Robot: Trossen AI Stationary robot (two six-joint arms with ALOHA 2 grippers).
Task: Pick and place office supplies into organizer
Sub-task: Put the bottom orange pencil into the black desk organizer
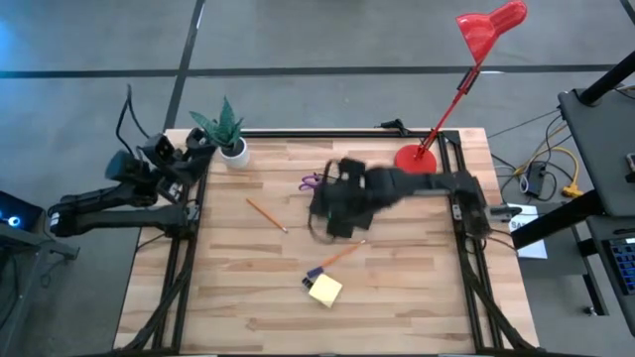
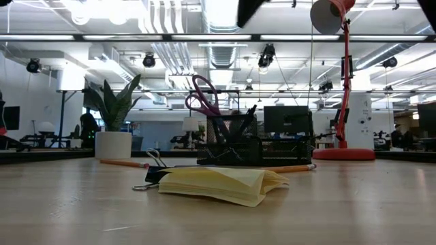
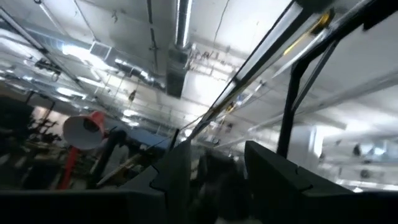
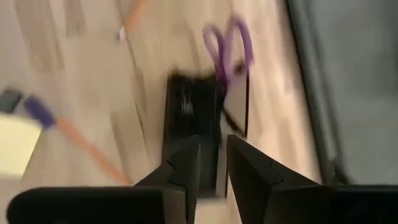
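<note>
Right gripper [image 4: 208, 163] hangs above the black organizer [image 4: 193, 118], its fingers a narrow gap apart with nothing seen between them. Purple-handled scissors [image 4: 229, 43] stand in the organizer; an orange pencil [image 1: 266, 213], another pencil [image 1: 340, 256] and the yellow sticky-note pad [image 1: 325, 290] lie on the table [image 1: 238, 297]. Left gripper [image 3: 211, 180] moves, part open, high above the table's left edge.

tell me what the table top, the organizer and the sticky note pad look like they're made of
Table top: looks like wood, pale planks with visible grain and a low sheen.
Organizer: seems to be black wire mesh, probably metal, since light shows through its walls.
Sticky note pad: yellow paper, matte, its stacked sheets curling at the edge.
</note>
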